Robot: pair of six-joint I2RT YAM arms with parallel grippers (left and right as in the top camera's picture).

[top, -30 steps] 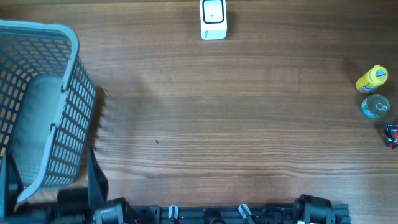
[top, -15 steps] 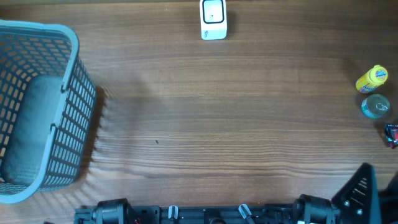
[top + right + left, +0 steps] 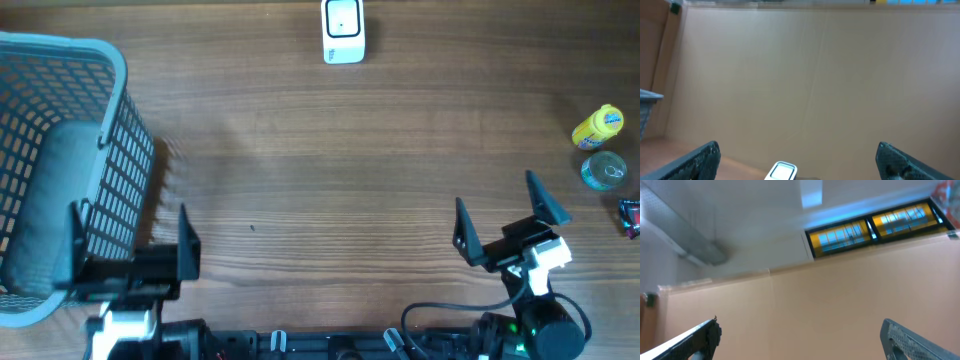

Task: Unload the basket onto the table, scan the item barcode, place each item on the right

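Observation:
The white scanner (image 3: 343,30) stands at the far middle of the table; the right wrist view shows the scanner (image 3: 782,171) low between the fingers, far off. Three small items sit at the right edge: a yellow bottle (image 3: 598,126), a teal can (image 3: 604,170) and a red-and-blue item (image 3: 629,215). My right gripper (image 3: 497,205) is open and empty near the front right, to the left of these items. My left gripper (image 3: 130,238) is open and empty at the front left, over the basket's near corner. Its wrist view shows the left gripper (image 3: 800,332) pointing at a wall.
A grey-blue mesh basket (image 3: 110,120) takes up the left side of the table, with nothing inside. The arm bases run along the front edge (image 3: 330,345).
Both arms have come down into the overhead view from the front edge. The right one came in from the bottom right corner and now stands further left. Nothing on the table has moved.

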